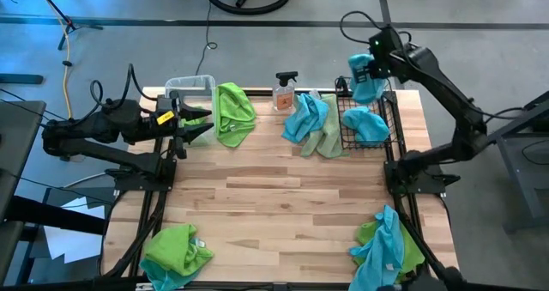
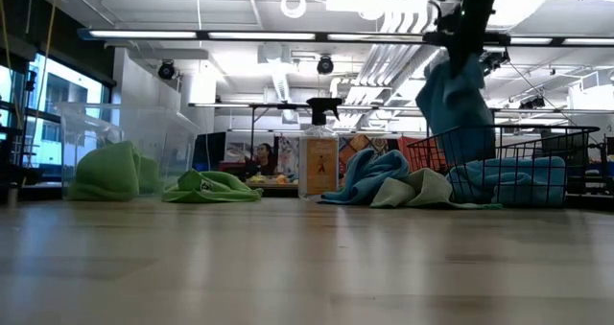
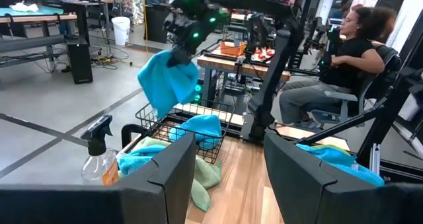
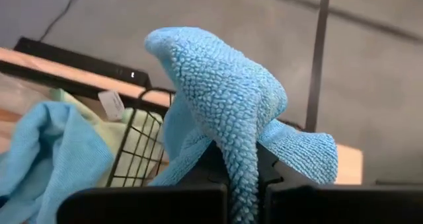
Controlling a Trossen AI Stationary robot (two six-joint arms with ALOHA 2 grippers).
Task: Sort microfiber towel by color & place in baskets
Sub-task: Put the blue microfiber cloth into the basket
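Gripping a blue towel (image 1: pixel 364 75) above the wire basket (image 1: pixel 388 118) at the worktop's (image 1: pixel 283 197) far right corner, our right pincer (image 1: pixel 377 61) is closed; our left pincer (image 1: pixel 190 122) waits part-open beside the clear tub (image 1: pixel 190 85).

Right end effector (image 1: pixel 371 68) raised, clamped shut; left end effector (image 1: pixel 196 124) parted.
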